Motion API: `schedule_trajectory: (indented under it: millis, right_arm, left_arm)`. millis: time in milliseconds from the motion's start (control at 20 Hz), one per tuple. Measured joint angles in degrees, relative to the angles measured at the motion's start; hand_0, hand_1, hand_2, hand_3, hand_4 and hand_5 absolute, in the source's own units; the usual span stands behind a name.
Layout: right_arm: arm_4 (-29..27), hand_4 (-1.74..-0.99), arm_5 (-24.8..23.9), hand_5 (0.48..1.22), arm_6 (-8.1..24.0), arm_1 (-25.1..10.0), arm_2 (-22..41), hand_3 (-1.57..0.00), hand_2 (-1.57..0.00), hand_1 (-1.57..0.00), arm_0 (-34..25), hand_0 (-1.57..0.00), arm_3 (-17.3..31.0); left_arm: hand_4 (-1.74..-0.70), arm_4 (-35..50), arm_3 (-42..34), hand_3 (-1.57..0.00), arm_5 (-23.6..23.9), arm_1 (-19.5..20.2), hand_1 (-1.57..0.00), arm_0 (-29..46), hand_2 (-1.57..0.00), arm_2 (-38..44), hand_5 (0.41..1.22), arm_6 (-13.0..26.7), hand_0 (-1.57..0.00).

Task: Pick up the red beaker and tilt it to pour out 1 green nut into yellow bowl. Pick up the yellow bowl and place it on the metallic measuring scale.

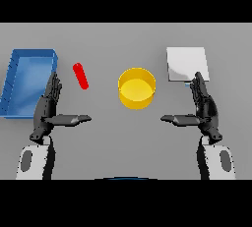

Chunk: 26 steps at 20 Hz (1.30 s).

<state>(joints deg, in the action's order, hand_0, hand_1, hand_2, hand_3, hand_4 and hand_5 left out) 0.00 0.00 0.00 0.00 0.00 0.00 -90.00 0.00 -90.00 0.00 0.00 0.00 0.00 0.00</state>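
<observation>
The grey bench (pixel 123 142) carried four things in a loose row. At the far left sat a blue tray (pixel 19 108), set at a slight angle. Just to its right stood the red beaker (pixel 80 75), upright, apart from the tray. The yellow bowl (pixel 137 88) stood upright near the middle, well apart from the beaker; it was empty. To the right of the bowl lay the metallic measuring scale (pixel 186 64), a pale flat square.

The left robot hand (pixel 49 108) hung between the tray and the beaker, fingers straight and pointing away, thumb stuck out toward the middle, holding nothing. The right robot hand (pixel 204 108) mirrored it, fingers straight, thumb pointing inward, fingertips overlapping the near edge of the scale, also holding nothing.
</observation>
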Motion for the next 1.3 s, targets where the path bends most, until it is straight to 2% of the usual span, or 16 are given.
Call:
schedule_trajectory:
  millis: [300, 350, 400, 500, 550, 700, 750, 1000, 1200, 1300]
  right_arm:
    - [-0.5, -1.071, 0.1, 0.578, 0.3, -0.5, -0.7, 0.00, 0.00, 0.00, -1.2, 0.00, 1.1]
    - [5.7, -1.072, -1.6, 0.577, -4.7, -2.7, 1.7, 0.00, 0.00, 0.00, 0.2, 0.00, -1.1]
    - [10.0, -1.066, -2.8, 0.576, -6.4, -3.6, 3.7, 0.00, 0.00, 0.00, 1.6, 0.00, -2.4]
    - [14.0, -1.071, -3.6, 0.581, -6.7, -5.0, 5.4, 0.00, 0.00, 0.00, 2.9, 0.00, -4.5]
    - [14.9, -1.084, -3.8, 0.585, -5.6, -4.9, 5.9, 0.00, 0.00, 0.00, 2.6, 0.00, -4.8]
    - [13.9, -1.131, -2.7, 0.607, -5.4, -5.1, 6.1, 0.00, 0.00, 0.00, 3.3, 0.00, -5.9]
    - [13.7, -1.147, -2.3, 0.614, -5.0, -5.2, 6.1, 0.00, 0.00, 0.00, 2.6, 0.00, -6.0]
    - [10.6, -1.209, -0.2, 0.627, -5.5, -4.9, 5.4, 0.00, 0.00, 0.00, 3.0, 0.00, -5.5]
    - [10.0, -1.225, 0.2, 0.627, -6.2, -4.8, 5.3, 0.00, 0.00, 0.00, 2.7, 0.00, -5.3]
    - [9.7, -1.229, 0.2, 0.626, -5.6, -4.8, 5.0, 0.00, 0.00, 0.00, 2.8, 0.00, -5.1]
  left_arm:
    - [-1.14, 0.6, 0.3, 0.00, -0.3, 0.8, 0.00, -0.3, 0.00, 0.7, 0.660, 0.1, 0.00]
    - [-1.14, -2.1, -3.2, 0.00, -1.5, 2.7, 0.00, 2.7, 0.00, -1.7, 0.660, -2.5, 0.00]
    - [-1.14, -4.1, -6.1, 0.00, -1.8, 3.5, 0.00, 4.7, 0.00, -3.6, 0.660, -3.2, 0.00]
    - [-1.14, -6.5, -9.8, 0.00, -1.9, 4.0, 0.00, 6.3, 0.00, -6.0, 0.660, -0.5, 0.00]
    - [-1.14, -6.8, -10.4, 0.00, -1.8, 4.8, 0.00, 6.6, 0.00, -5.7, 0.657, 0.7, 0.00]
    - [-1.14, -6.4, -11.3, 0.00, -2.5, 5.4, 0.00, 6.1, 0.00, -5.8, 0.650, 3.8, 0.00]
    - [-1.14, -6.8, -9.8, 0.00, -2.6, 5.4, 0.00, 5.1, 0.00, -5.9, 0.649, 5.2, 0.00]
    - [-1.17, -6.5, -1.2, 0.00, -2.5, 4.9, 0.00, -1.0, 0.00, -4.1, 0.648, 5.8, 0.00]
    - [-1.18, -7.3, 9.5, 0.00, -2.2, 5.1, 0.00, -8.7, 0.00, -2.0, 0.640, 3.7, 0.00]
    - [-1.18, -7.2, 14.5, 0.00, -2.4, 5.2, 0.00, -12.3, 0.00, -1.0, 0.636, 1.5, 0.00]
